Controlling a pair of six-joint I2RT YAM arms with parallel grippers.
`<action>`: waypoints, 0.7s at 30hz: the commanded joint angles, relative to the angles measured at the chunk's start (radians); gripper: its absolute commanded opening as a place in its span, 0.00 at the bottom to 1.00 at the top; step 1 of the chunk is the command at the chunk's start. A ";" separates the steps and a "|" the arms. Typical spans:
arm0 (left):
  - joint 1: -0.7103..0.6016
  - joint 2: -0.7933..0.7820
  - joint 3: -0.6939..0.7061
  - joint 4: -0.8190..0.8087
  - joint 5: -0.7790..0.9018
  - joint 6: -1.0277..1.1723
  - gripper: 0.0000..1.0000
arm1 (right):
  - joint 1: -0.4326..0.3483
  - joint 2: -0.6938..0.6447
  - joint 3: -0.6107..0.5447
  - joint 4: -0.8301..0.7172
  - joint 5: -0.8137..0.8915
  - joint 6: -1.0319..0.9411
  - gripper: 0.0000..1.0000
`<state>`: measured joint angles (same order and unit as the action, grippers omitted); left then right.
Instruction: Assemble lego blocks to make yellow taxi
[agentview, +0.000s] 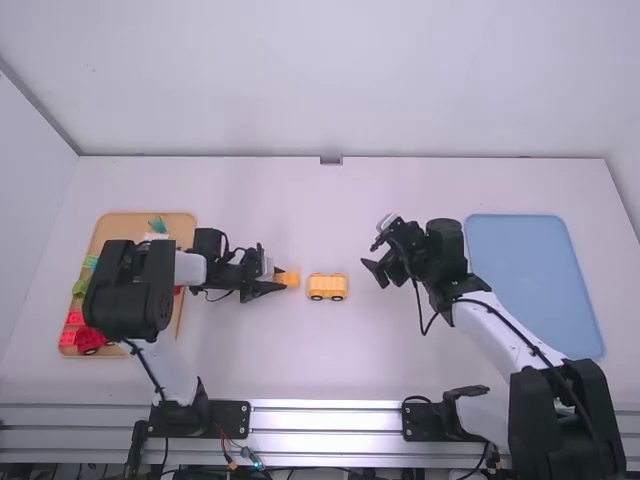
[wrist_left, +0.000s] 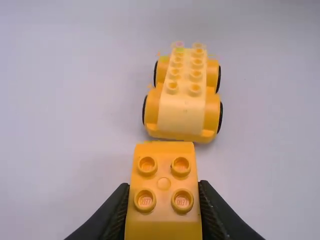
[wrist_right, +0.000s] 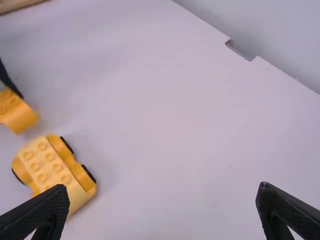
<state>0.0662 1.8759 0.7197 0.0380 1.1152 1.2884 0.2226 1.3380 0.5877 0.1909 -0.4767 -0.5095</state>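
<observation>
My left gripper (agentview: 268, 283), just left of the middle in the high view, is shut on an orange-yellow block (agentview: 287, 278). In the left wrist view the left gripper (wrist_left: 164, 212) pinches this studded block (wrist_left: 164, 182) from both sides. Right beside it on the table stands the yellow wheeled car base (agentview: 327, 287), with a paler studded top; the car base (wrist_left: 185, 95) lies just beyond the block, apart from it in the high view. To the right of the car base, my right gripper (agentview: 372, 272) is open and holds nothing; its fingers (wrist_right: 37, 215) stand wide apart.
At the left, partly under the left arm, a wooden tray (agentview: 120, 228) holds red bricks (agentview: 75, 318), green pieces (agentview: 80, 287) and a teal piece (agentview: 158, 225). A blue tray (agentview: 530, 270) lies at the right, beside the right arm.
</observation>
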 joint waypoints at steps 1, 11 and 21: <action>-0.021 -0.072 -0.007 -0.014 0.013 -0.050 0.23 | -0.001 0.077 0.001 -0.005 -0.116 -0.110 0.99; -0.126 -0.133 -0.007 -0.019 0.049 -0.069 0.14 | -0.001 0.441 0.001 0.190 -0.549 -0.485 0.98; -0.181 -0.122 -0.007 0.068 -0.020 -0.225 0.12 | 0.011 0.724 0.013 0.594 -0.689 -0.343 0.98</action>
<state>-0.0990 1.7557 0.7197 0.1070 1.0985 1.1145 0.2249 2.0285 0.5900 0.7704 -1.0962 -0.9207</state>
